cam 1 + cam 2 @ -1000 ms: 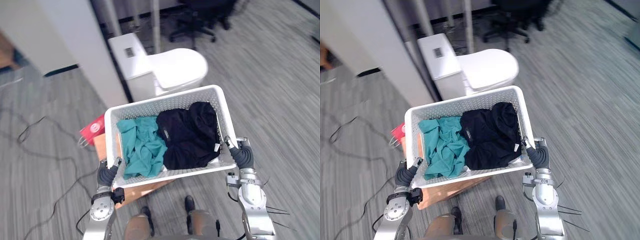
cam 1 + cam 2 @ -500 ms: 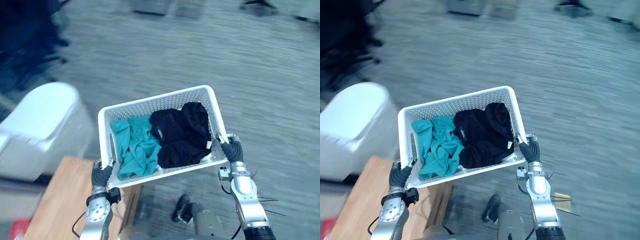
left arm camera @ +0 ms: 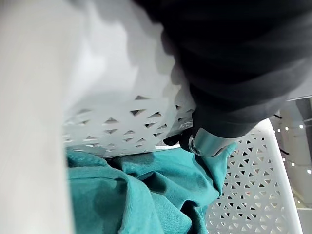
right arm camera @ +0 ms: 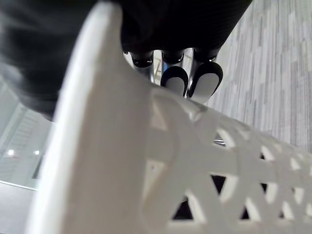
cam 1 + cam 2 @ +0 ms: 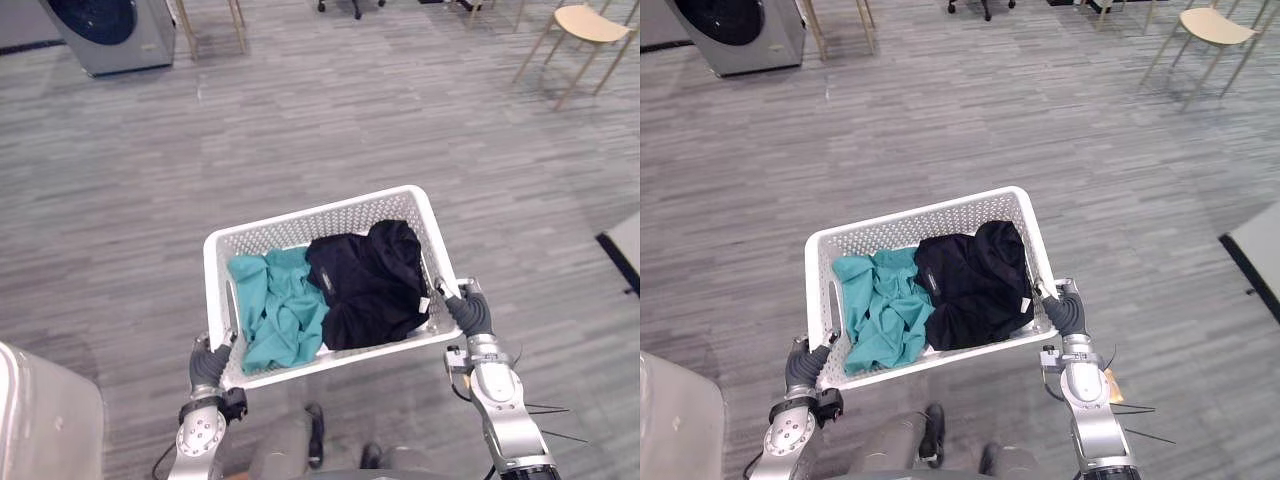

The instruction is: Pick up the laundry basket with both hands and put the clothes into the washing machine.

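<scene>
Basket of white perforated plastic (image 5: 320, 214) gripped by left hand (image 5: 207, 368) and right hand (image 5: 472, 312); white tag (image 5: 423, 303) on black garment (image 5: 365, 285) beside right hand, unreadable.

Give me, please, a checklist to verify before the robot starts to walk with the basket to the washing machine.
1. Left hand grips the laundry basket: ok, fingers hooked into its left end.
2. Right hand grips the basket: ok, fingers curled over the right rim.
3. Clothes inside: ok, the teal garment and the black garment lie below the rim, nothing hangs out.
4. Basket level: cannot tell from these views.
5. Washing machine in sight: ok, far ahead to the left.
6. Machine door open: cannot tell.
</scene>
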